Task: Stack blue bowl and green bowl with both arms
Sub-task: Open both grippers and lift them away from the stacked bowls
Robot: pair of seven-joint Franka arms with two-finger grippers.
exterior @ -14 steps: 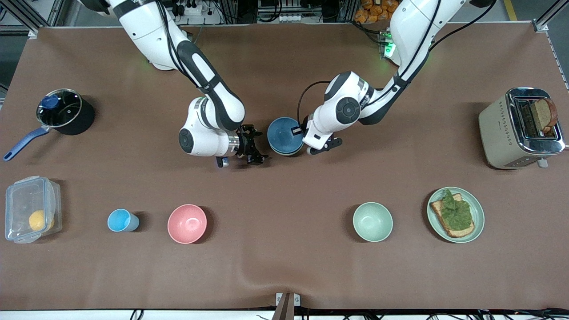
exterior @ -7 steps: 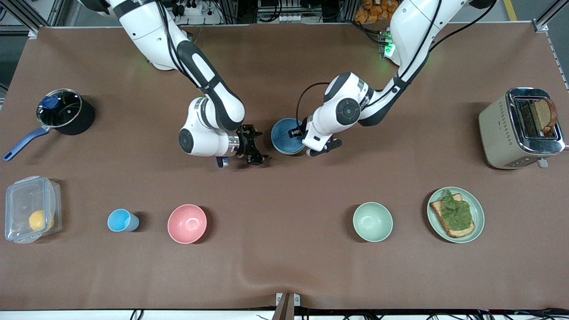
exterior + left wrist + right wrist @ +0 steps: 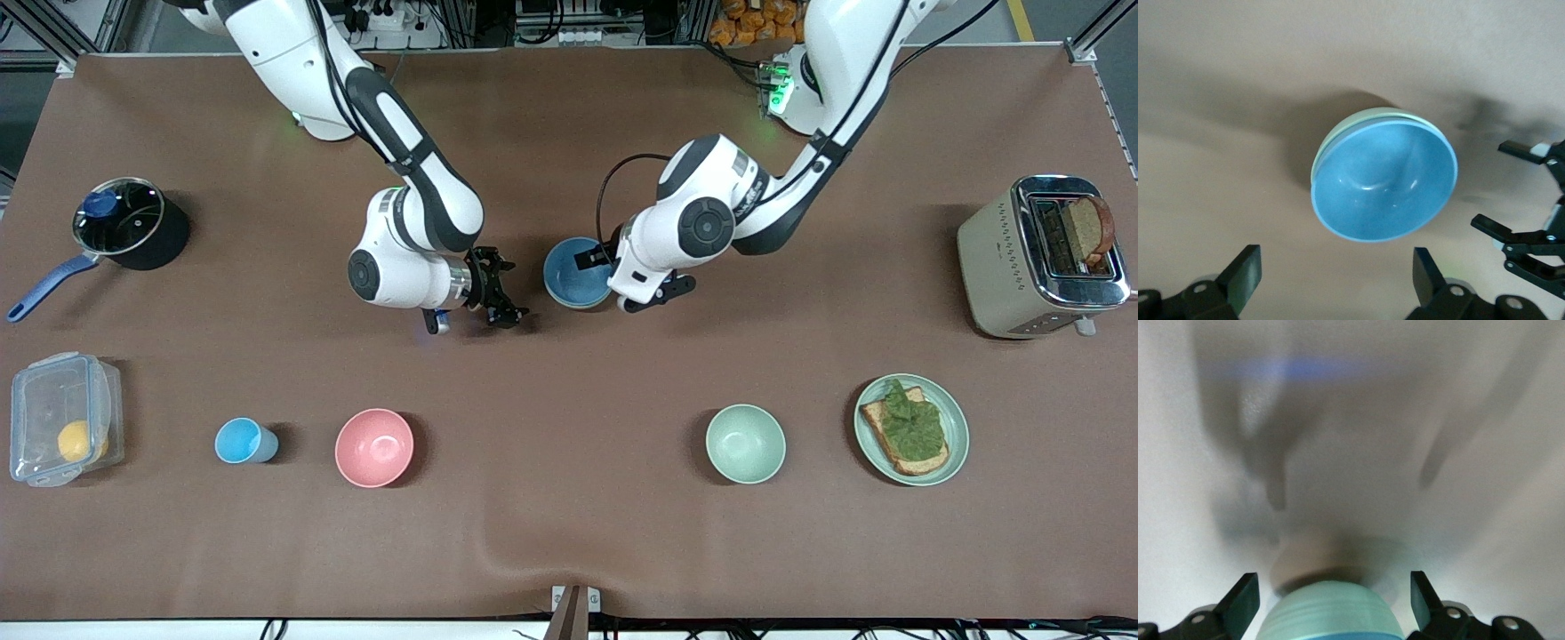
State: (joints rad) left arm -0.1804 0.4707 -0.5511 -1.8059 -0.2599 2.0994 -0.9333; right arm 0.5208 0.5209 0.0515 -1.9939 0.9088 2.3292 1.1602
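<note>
Now my left gripper (image 3: 594, 260) hangs over the round matte medium-blue bowl (image 3: 573, 271), its fingers (image 3: 1245, 273) spread wide and touching nothing. That blue bowl sits nested inside the round pale sage-green bowl (image 3: 1338, 133), whose rim peeks out along one edge in my left wrist view; the stacked pair rests on the brown table cover (image 3: 569, 533) near the middle of the table, between my two wrists.

My right gripper (image 3: 500, 298) hovers just beside the stack, toward the right arm's end of the table, fingers (image 3: 1241, 600) also wide apart, with the green bowl's (image 3: 1328, 610) outer wall showing between them but not gripped.

Nearer the front camera stand a paler mint bowl (image 3: 745, 443), a round pink bowl (image 3: 374, 447), a small light-blue cup (image 3: 242, 441) and a green plate with toast and lettuce (image 3: 911, 428).
</note>
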